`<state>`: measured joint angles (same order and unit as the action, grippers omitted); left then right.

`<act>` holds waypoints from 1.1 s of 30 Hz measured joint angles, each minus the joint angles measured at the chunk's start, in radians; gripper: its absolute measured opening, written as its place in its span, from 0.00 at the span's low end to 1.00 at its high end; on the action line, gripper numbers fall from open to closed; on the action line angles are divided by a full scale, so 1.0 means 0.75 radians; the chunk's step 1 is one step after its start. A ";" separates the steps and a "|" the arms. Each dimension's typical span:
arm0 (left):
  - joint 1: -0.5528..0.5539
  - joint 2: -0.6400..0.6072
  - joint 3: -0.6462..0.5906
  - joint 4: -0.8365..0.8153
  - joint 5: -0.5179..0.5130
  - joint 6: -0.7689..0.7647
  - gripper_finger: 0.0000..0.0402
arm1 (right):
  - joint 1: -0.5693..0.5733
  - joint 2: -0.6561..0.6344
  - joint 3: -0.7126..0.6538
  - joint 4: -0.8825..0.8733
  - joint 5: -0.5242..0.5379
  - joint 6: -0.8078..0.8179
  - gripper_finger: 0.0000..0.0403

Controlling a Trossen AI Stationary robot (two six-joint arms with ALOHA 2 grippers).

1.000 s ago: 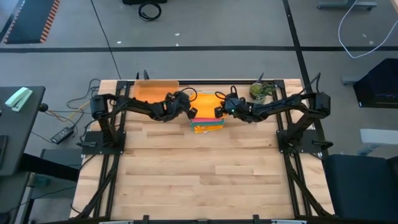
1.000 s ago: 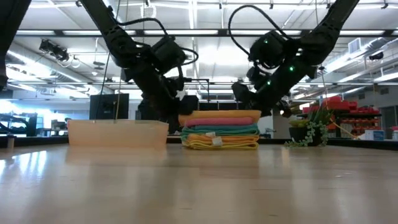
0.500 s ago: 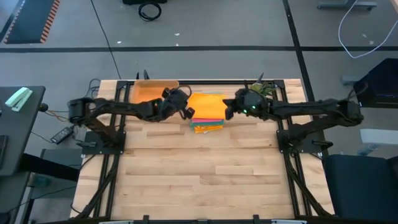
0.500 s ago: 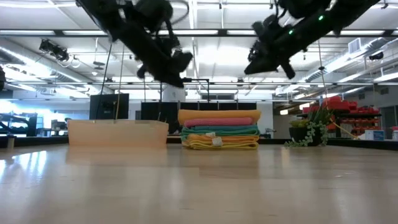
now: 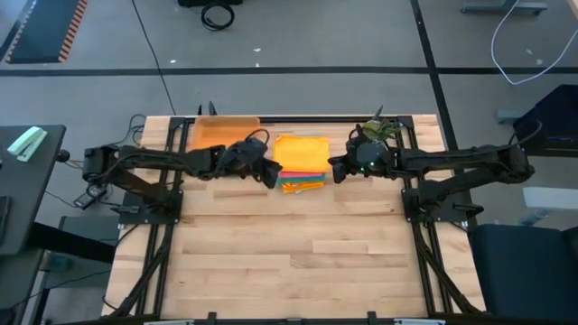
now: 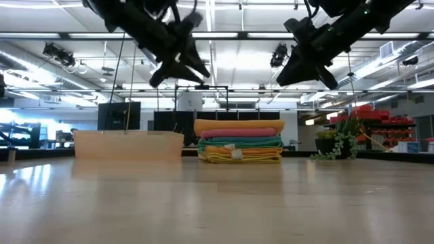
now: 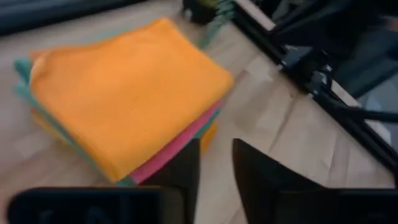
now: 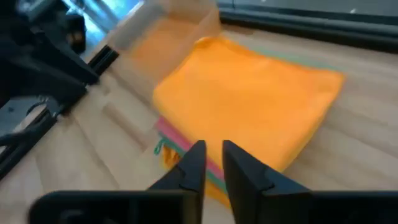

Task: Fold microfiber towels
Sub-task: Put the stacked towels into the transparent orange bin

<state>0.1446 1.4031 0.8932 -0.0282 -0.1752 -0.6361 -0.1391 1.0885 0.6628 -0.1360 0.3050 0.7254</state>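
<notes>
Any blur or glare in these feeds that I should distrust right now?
Left wrist view: soft with motion blur, the towel stack smeared. Right wrist view: blurred too, the tray washed out. Low view: arms dark silhouettes against bright ceiling lights; tabletop shows sheen. High view: evenly lit, crisp.

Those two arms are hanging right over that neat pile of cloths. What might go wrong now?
Two things, possibly. The left gripper and right gripper flank the folded towel stack closely, so a low sweep might knock it askew. The stack also sits near the table's far edge, between the orange tray and a small plant, so a nudge may push it into either.
</notes>
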 joint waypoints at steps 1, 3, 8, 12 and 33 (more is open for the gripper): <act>0.027 0.010 0.000 -0.008 0.029 -0.029 0.27 | -0.015 -0.001 0.000 0.005 0.000 -0.001 0.16; 0.083 0.019 -0.003 -0.050 0.045 -0.086 0.37 | -0.059 -0.001 0.000 0.002 -0.001 -0.004 0.23; 0.198 0.094 -0.001 -0.041 0.044 -0.158 0.58 | -0.178 0.023 0.001 -0.021 -0.089 0.116 0.44; 0.247 0.178 -0.001 -0.040 0.073 -0.227 0.69 | -0.294 0.103 0.001 -0.051 -0.296 0.122 0.58; 0.375 0.404 0.000 0.099 0.228 -0.218 0.75 | -0.539 0.512 0.000 0.229 -0.588 0.085 0.71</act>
<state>0.4255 1.7063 0.8932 0.0460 -0.0040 -0.7994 -0.5434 1.4722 0.6628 0.0358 -0.1363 0.7893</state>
